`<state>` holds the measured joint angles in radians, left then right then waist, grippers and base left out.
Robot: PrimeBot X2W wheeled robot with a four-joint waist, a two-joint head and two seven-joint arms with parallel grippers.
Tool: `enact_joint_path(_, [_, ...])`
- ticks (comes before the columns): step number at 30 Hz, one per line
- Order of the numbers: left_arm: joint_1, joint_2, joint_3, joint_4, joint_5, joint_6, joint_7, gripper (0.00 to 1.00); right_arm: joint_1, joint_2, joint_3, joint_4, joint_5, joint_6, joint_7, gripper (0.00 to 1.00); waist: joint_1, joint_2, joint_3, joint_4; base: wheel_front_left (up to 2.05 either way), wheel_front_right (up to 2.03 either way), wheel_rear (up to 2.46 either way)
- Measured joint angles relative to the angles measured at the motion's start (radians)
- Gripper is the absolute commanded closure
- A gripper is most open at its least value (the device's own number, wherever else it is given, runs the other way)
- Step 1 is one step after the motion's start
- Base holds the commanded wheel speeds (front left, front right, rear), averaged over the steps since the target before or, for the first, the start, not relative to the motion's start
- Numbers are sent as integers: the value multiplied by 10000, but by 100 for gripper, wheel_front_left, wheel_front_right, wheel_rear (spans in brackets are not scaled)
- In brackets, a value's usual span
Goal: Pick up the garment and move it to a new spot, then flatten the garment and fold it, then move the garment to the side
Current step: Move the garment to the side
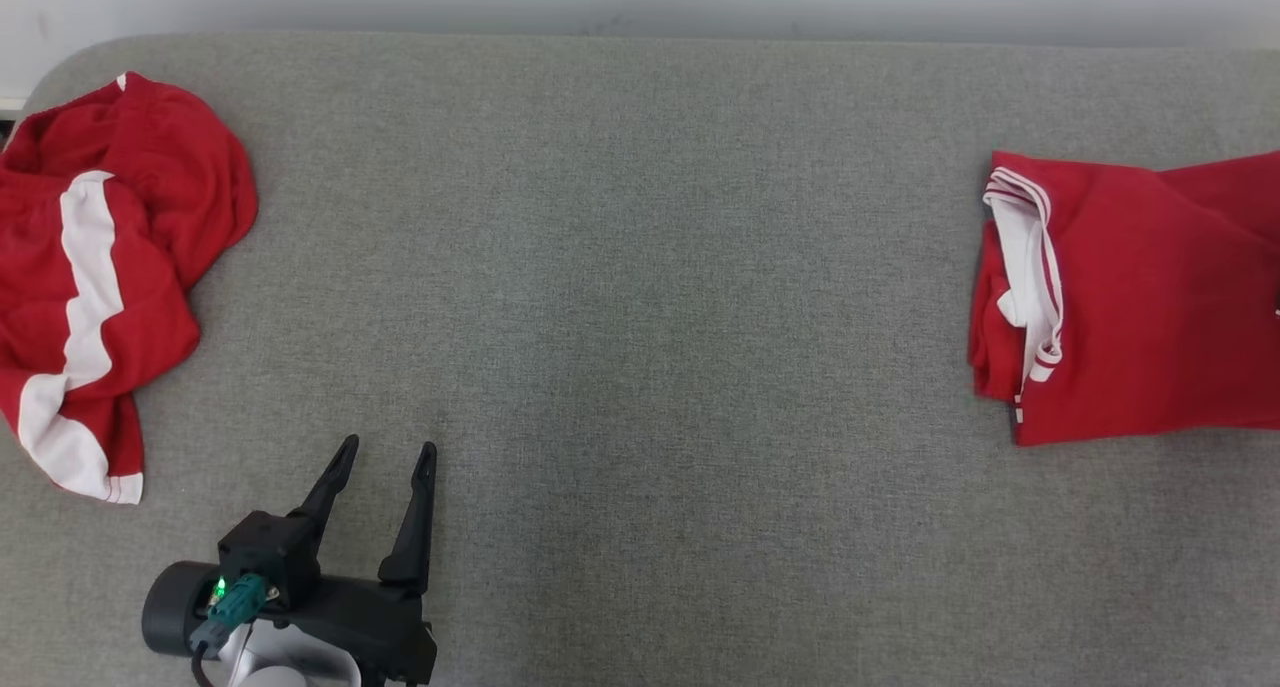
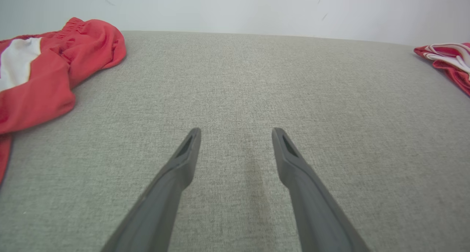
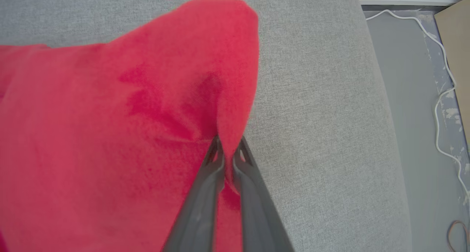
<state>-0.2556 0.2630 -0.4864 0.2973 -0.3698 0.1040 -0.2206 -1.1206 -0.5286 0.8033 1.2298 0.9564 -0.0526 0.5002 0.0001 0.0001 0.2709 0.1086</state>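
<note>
A folded red garment [image 1: 1150, 297] with white striped trim lies at the right edge of the grey fabric surface [image 1: 640, 267]; a corner of it also appears at the far right of the left wrist view [image 2: 451, 59]. In the right wrist view my right gripper [image 3: 227, 149] is shut on a raised fold of this garment's red cloth [image 3: 110, 134], near the surface's right edge. My left gripper [image 1: 389, 447] hovers open at the lower left, and nothing sits between its fingers [image 2: 237, 131].
A second, crumpled red garment [image 1: 110, 267] with a white stripe lies at the far left [image 2: 44, 72], a little left of my left gripper. Beyond the surface's rounded right edge [image 3: 382, 98] is grey floor with a white cable [image 3: 438, 109] and a cardboard piece [image 3: 459, 43].
</note>
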Motion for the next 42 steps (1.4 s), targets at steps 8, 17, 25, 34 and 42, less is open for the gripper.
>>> enact_joint_path(8, [37, 132, 153, 2, -2, 10, 4, 0, -389, -79, 67, 33, -186, -19, -86, 100, 0, -1, -46, -215, 0, 0, 0])
enact_joint_path(17, [54, 134, 144, -81, 0, 13, 90, 0, -390, -360, 105, 128, -236, -46, -163, 100, 0, -1, -120, -457, 0, 0, 0])
enact_joint_path(25, [49, 132, 94, -199, 0, 13, 178, 0, -393, -424, 238, 182, -412, -46, -274, 100, -1, -1, -74, -466, 0, 0, 0])
enact_joint_path(34, [50, 105, 63, -207, 0, 13, 190, 0, -623, -523, 493, 190, -734, -46, -514, 100, 0, -1, 10, -281, 0, 0, 0])
enact_joint_path(42, [50, 109, 128, -201, 0, 17, 192, 0, -623, -531, 671, 263, -922, -157, -504, 0, -1, -1, 5, -200, 0, 0, 0])
